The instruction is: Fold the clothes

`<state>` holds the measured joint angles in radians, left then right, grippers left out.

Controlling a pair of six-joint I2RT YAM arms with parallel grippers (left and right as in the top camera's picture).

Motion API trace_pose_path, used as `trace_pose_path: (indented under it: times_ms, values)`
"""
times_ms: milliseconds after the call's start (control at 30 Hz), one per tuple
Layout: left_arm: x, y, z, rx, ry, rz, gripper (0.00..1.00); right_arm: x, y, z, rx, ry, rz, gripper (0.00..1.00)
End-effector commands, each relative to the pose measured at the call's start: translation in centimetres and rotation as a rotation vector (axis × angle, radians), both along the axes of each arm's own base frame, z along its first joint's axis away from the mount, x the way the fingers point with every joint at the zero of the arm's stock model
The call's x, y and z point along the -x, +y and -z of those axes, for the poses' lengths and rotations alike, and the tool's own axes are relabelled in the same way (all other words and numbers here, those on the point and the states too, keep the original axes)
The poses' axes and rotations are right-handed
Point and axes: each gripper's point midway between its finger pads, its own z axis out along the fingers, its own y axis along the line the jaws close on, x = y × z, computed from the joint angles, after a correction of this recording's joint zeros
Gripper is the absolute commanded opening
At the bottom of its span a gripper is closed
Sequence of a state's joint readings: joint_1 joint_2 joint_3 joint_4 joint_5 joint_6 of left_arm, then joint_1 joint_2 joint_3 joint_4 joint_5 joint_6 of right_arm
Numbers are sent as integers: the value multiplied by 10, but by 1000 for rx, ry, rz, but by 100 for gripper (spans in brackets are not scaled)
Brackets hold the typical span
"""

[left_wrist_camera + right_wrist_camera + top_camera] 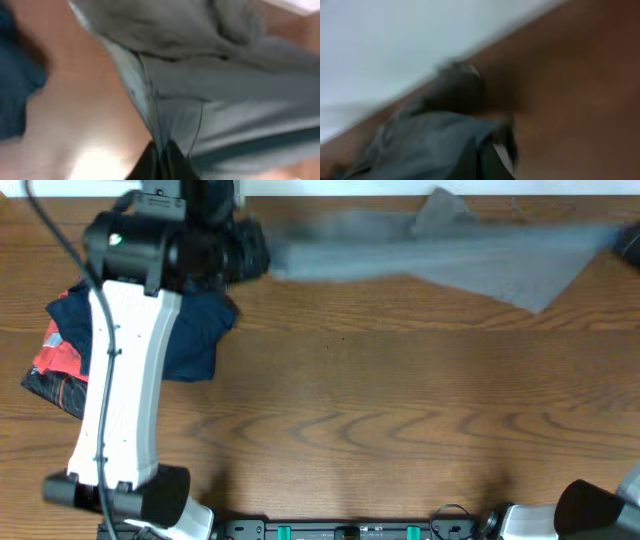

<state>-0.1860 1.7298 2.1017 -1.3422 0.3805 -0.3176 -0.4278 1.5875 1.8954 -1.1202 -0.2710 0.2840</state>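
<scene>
Across the far side of the desk (400, 430): grey shorts (450, 255) drawn out in a long band from left of centre to the right edge, smeared by blur in the overhead view, with one corner poking up near the top and the lower edge sagging to a point toward the right. At the band's left end, left hand (262, 255), reached out on its white arm (125, 380). Seen from the left wrist, closed tight: dark fingers (145, 169) pressed together at the bottom of the frame, pinching a seamed edge of the cloth, with paler lining (132, 85) showing along the fold and the rest of the fabric filling the view above. At the right end, right hand (487, 162), pictured only in heavy blur from its own wrist. Looks closed on a bunched end of the same cloth, dark fingers narrow and near together, grey fabric running straight into them. Cannot make out how much cloth sits in that pinch. Beyond it, brown desk surface and a pale background (395, 35). Left of the shorts and apart from them, partly under the left arm, a navy blue garment (195, 330) in a crumpled heap, and touching its left side a red-and-black patterned garment (55, 365) near the desk's left edge.
</scene>
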Motion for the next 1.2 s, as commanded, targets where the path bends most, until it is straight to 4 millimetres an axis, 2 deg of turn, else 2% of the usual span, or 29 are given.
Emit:
trace_pose_path:
  times_ms: [0, 67, 200, 333, 467, 600, 733, 767, 833, 867, 967, 1000, 1100, 1167]
  values:
    - [10, 68, 31, -235, 109, -162, 6, 46, -89, 39, 258, 244, 316, 1]
    - [29, 68, 50, -257, 214, -144, 6, 57, -89, 61, 245, 321, 328, 1]
    - [74, 69, 81, -298, 442, -116, 6, 81, -94, 90, 221, 437, 381, 1]
    - [113, 54, 109, -300, 622, -43, 6, 98, -98, 97, 195, 488, 409, 1]
    - [129, 40, 138, -335, 671, 26, 6, 104, -87, 97, 166, 503, 358, 1]
    - [135, 30, 157, -356, 682, 66, 6, 97, -46, 107, 56, 511, 157, 2]
    - [132, 29, 160, -358, 669, 57, 6, 79, -4, 119, -49, 468, -22, 7]
    - [130, 29, 160, -356, 661, 56, 6, 71, 10, 121, -72, 437, -96, 11]
    - [124, 27, 162, -349, 637, 54, 6, 49, 51, 123, -116, 341, -311, 20]
    - [121, 26, 162, -345, 622, 52, 6, 43, 64, 125, -121, 320, -363, 24]
    - [111, 23, 164, -331, 585, 32, 6, 21, 104, 140, -63, 295, -490, 34]
    - [108, 22, 164, -329, 576, 31, 6, 13, 117, 143, -38, 281, -529, 42]
    - [104, 21, 165, -323, 557, 29, 6, -25, 157, 150, 92, 205, -617, 56]
    - [102, 21, 165, -321, 550, 28, 6, -52, 179, 153, 172, 140, -637, 71]
